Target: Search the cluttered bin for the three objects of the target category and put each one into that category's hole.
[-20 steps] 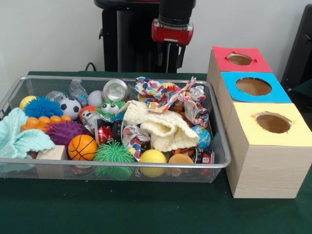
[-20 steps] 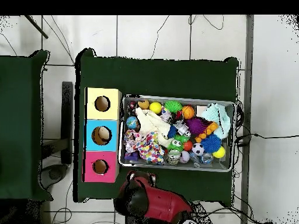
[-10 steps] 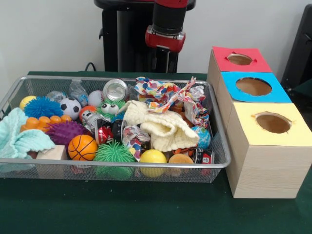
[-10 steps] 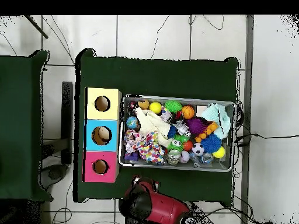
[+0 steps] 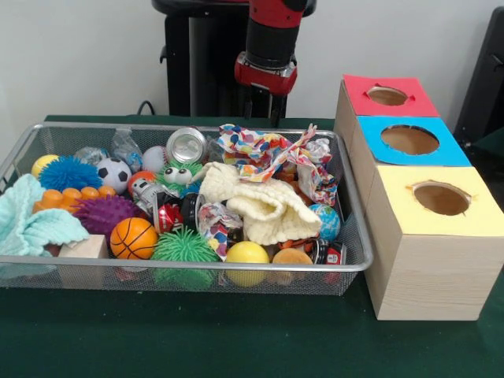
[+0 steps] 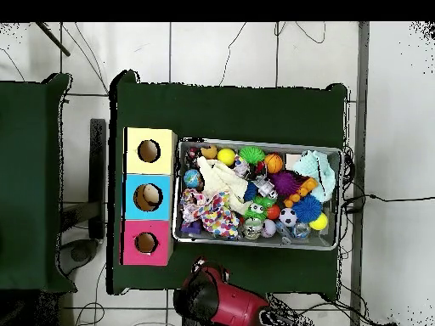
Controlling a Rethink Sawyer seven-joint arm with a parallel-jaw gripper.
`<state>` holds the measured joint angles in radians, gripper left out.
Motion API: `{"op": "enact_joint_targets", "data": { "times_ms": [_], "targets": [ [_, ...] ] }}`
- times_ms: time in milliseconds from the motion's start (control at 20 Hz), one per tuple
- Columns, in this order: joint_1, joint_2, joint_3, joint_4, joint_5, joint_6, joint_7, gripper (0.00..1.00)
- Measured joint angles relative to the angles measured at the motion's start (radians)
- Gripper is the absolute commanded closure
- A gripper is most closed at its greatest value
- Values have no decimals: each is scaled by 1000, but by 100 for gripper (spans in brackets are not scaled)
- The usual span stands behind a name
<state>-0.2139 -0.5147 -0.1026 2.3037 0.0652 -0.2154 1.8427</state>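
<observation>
In the wire bin (image 5: pixel 350 264), spotted fabric (image 5: pixel 264 150) among toys; fingers' state unclear.

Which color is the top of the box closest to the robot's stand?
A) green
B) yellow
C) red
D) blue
C: in the front view the red-topped box sits farthest back, nearest the pedestal, with the blue-topped box next and the yellow-topped box closest to the camera.

Bright, even indoor light; soft shadows, mild blur, no glare.
</observation>
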Motion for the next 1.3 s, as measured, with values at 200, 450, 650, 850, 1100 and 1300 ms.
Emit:
{"op": "enact_joint_targets", "data": {
  "times_ms": [200, 450, 650, 850, 1100, 1300],
  "targets": [
    [0, 7, 0, 0, 0, 0, 4, 0],
    [11, -4, 0, 0, 0, 0, 4, 0],
    [18, -7, 0, 0, 0, 0, 4, 0],
    [22, -7, 0, -5, 0, 0, 4, 0],
    [38, -7, -1, -35, 0, 19, 4, 0],
    [41, -7, 0, -60, 0, 40, 4, 0]
  ]
}}
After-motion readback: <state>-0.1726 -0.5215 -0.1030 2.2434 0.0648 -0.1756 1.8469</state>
